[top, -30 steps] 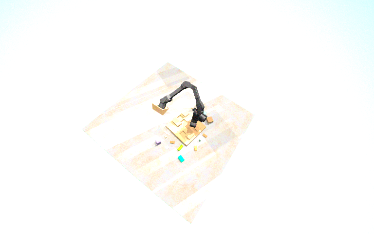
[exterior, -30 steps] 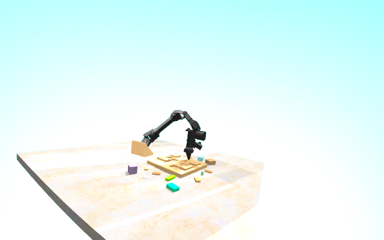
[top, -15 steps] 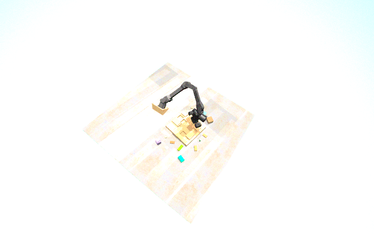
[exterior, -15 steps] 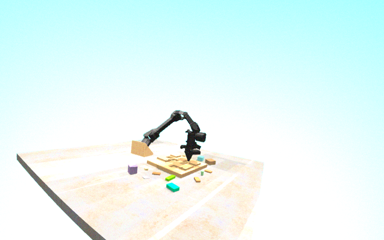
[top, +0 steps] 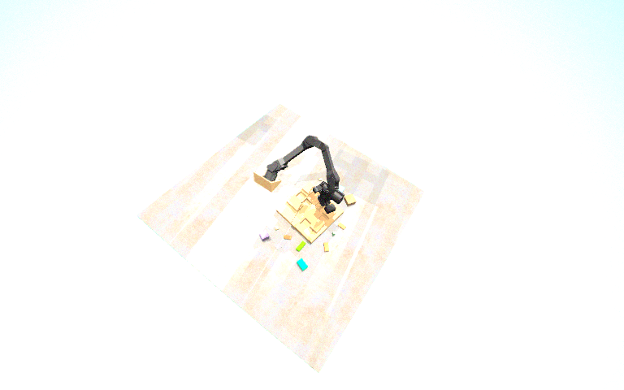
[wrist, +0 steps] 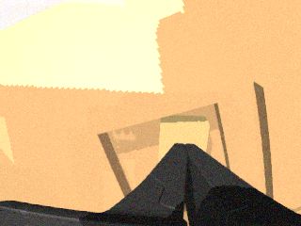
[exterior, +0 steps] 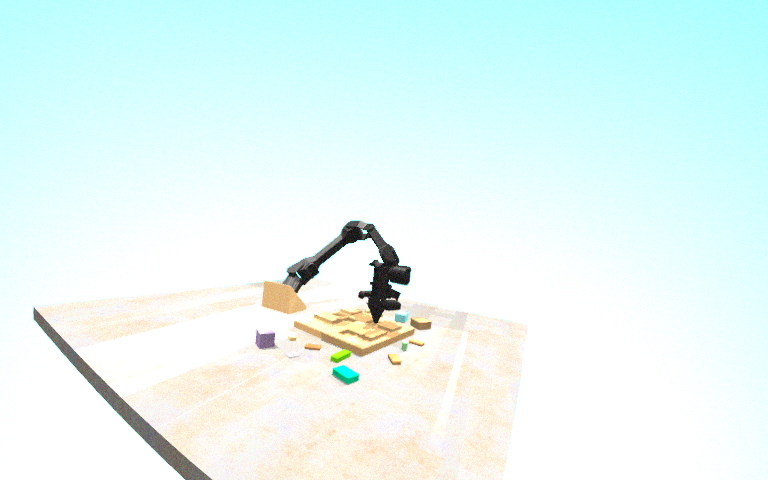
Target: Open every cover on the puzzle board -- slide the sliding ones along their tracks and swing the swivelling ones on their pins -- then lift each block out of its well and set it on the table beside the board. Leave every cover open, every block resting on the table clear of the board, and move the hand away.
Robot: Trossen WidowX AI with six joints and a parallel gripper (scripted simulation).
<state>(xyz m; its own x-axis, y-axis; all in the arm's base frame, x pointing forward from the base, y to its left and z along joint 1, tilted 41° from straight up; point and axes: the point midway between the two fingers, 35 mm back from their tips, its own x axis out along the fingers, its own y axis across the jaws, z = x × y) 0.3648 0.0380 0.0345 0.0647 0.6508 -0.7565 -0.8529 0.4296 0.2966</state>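
Observation:
The pale wooden puzzle board [top: 286,217] [exterior: 339,341] carries several raised flat covers; which are open is too small to tell. My gripper [exterior: 376,322] [wrist: 182,153] is shut and empty, its tips low over the board's right part. In the wrist view the tips overlap a recess with a dark left wall [wrist: 115,162]; a pale square shape [wrist: 183,134] with a greenish upper edge shows inside, partly hidden by the fingers. Around the board lie a lime block [top: 301,245] [exterior: 340,356], a teal block [top: 302,264] [exterior: 345,374] and a purple cube [top: 264,236] [exterior: 265,338].
An orange piece [top: 287,237] [exterior: 312,346], a tan piece [top: 326,246] [exterior: 394,358] and a small green piece [top: 333,234] [exterior: 404,345] lie near the board's front edges. A light blue cube [exterior: 401,316] and a brown block [top: 350,199] [exterior: 420,323] stand beyond its right side.

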